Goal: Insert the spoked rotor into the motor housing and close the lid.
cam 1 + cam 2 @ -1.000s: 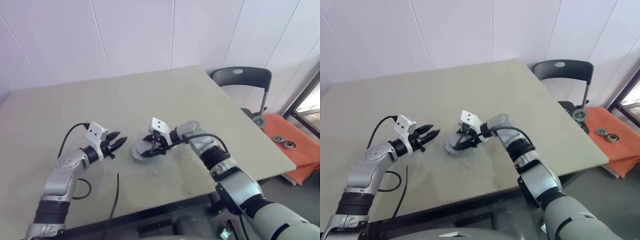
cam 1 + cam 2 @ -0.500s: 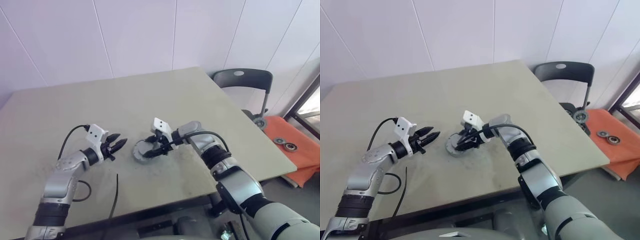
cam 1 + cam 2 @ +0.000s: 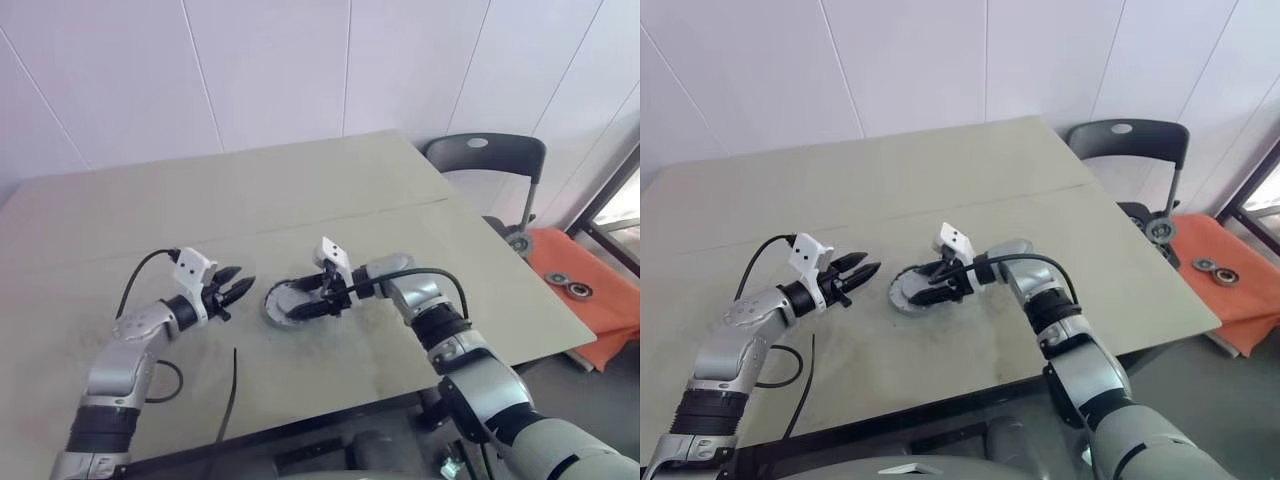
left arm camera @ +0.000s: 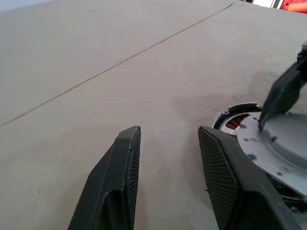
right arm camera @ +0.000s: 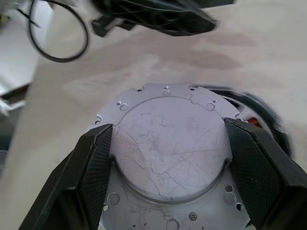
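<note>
On the table lies the dark motor housing (image 5: 271,125), with copper windings showing along its rim (image 4: 236,121). The grey lid (image 5: 168,143) rests on top of it, shifted a little off centre so one side of the housing stays uncovered. My right gripper (image 3: 308,300) reaches in from the right and is shut on the lid's raised middle, one finger (image 5: 96,163) on each side. My left gripper (image 3: 243,279) hovers just left of the housing, open and empty; its fingers (image 4: 120,177) point toward the lid (image 4: 283,143). The spoked rotor is hidden.
A black cable (image 3: 230,395) trails over the table's near edge beside my left arm. A dark chair (image 3: 485,160) stands past the table's right corner. An orange mat (image 3: 590,290) on the floor there carries small round metal parts.
My right wrist has swung slightly to the right and turned, still gripping the lid, which now lies flatter on the housing. The left gripper has stayed put.
</note>
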Motion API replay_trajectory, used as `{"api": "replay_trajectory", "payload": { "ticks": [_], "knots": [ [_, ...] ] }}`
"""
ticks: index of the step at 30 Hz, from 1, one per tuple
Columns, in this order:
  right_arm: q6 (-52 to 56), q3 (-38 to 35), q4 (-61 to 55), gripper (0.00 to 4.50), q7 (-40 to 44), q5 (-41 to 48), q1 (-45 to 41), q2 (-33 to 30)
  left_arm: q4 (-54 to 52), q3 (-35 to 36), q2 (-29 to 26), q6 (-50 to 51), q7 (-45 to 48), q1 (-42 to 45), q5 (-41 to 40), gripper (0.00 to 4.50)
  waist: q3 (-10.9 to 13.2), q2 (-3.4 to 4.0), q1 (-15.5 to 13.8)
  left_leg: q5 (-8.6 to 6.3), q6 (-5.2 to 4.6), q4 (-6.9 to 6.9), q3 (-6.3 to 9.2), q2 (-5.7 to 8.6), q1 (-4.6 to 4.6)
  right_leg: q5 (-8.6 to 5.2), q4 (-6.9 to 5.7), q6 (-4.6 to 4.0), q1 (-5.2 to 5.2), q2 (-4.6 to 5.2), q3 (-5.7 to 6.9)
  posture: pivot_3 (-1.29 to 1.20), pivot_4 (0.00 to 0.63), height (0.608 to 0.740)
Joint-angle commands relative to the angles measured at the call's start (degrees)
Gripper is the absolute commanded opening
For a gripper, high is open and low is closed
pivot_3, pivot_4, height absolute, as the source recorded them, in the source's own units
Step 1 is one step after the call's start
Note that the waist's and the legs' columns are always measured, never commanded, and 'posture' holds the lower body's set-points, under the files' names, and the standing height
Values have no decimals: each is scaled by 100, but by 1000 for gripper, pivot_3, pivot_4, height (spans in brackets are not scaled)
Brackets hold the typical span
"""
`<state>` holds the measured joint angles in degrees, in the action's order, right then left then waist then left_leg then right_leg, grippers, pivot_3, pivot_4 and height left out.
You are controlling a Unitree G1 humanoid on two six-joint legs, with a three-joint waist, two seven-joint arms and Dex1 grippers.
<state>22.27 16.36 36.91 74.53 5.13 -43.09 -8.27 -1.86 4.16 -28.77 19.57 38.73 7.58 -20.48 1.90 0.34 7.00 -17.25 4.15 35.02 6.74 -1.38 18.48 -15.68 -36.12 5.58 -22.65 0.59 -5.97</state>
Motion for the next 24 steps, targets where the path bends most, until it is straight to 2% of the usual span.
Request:
{"api": "replay_trajectory", "payload": {
  "ticks": [1, 11, 24],
  "knots": [
    [184, 46, 76, 3191, -76, 97, 157, 159, -28, 90, -33, -59, 24, 132, 15, 1992, 1, -1, 0, -3, -5, 0, 0, 0, 0, -1, 0, -1, 0, 0, 0, 0, 0, 740],
    [-223, -342, 277, 3191, -1054, 86, 33, 439, -31, 69, -22, -59, 18, 128, 29, 1992, 12, -5, 38, -3, -6, 14, -1, 0, -8, -5, -10, 4, 4, -4, 0, 0, 0, 740],
    [-736, -260, 288, 3191, -1525, -53, 86, 509, -54, 56, -31, -31, 27, 102, 21, 1992, 13, -5, 34, 0, -2, 22, 0, 0, -11, -3, -25, 1, 2, -6, -2, 0, 0, 740]
  ]
}}
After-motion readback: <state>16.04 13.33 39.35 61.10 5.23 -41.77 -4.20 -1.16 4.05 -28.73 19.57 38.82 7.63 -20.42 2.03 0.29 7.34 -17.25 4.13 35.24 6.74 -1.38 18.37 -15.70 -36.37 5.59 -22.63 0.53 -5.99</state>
